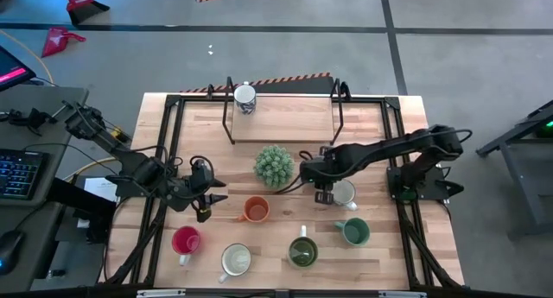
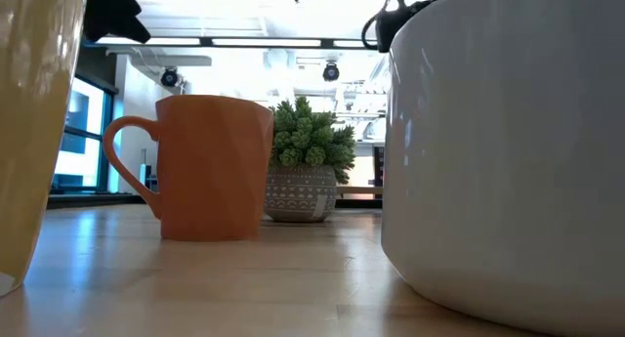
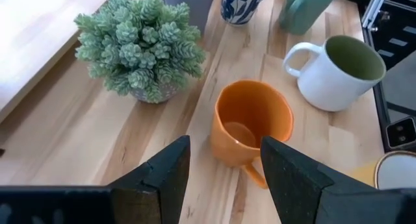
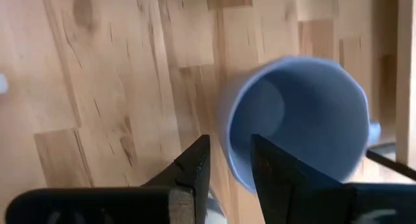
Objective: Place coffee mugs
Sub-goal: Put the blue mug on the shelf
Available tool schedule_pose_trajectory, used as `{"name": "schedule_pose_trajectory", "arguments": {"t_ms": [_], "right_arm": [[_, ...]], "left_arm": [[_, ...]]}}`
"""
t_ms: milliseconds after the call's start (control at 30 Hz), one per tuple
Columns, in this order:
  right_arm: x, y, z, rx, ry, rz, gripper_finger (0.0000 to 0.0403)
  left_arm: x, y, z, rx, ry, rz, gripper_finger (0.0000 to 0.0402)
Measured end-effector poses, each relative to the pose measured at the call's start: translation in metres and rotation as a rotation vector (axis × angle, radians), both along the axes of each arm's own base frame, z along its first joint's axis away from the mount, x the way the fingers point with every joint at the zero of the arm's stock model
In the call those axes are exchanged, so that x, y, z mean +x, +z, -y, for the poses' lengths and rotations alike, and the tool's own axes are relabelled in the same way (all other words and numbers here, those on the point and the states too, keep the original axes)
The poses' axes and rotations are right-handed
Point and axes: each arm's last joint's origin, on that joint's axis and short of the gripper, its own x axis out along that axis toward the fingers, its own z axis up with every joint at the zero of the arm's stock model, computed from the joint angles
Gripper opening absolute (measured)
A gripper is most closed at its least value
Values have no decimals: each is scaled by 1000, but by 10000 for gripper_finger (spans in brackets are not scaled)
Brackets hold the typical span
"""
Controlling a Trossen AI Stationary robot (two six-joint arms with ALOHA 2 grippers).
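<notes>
Several coffee mugs stand upright on the wooden table [image 1: 380, 142]. My left gripper [image 1: 212, 203] is open, just left of the orange mug [image 3: 250, 123], whose handle [image 3: 257, 175] points toward it. My right gripper [image 4: 229, 178] is open and points down over the near-left rim of the pale blue mug [image 4: 299, 120], which stands right of the plant. One finger is over the mug's hollow and one is outside its wall, and no touch shows. Red [image 1: 186, 241], cream [image 1: 235, 260], green-lined white [image 1: 302, 251] and green [image 1: 354, 231] mugs stand along the near edge.
A spiky green plant [image 1: 273, 165] in a patterned pot stands mid-table, between the two grippers. A raised wooden shelf [image 1: 285, 117] on a black frame spans the far side and bears one pale mug [image 1: 244, 97]. The left part of the table holds the red mug.
</notes>
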Motion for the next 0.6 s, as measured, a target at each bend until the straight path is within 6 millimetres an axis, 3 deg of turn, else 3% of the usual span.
{"name": "schedule_pose_trajectory", "arguments": {"t_ms": [600], "right_arm": [[23,-40,2,-16,2,-65,87]], "left_arm": [[-1,-2,0,2,-12,-26,177]]}}
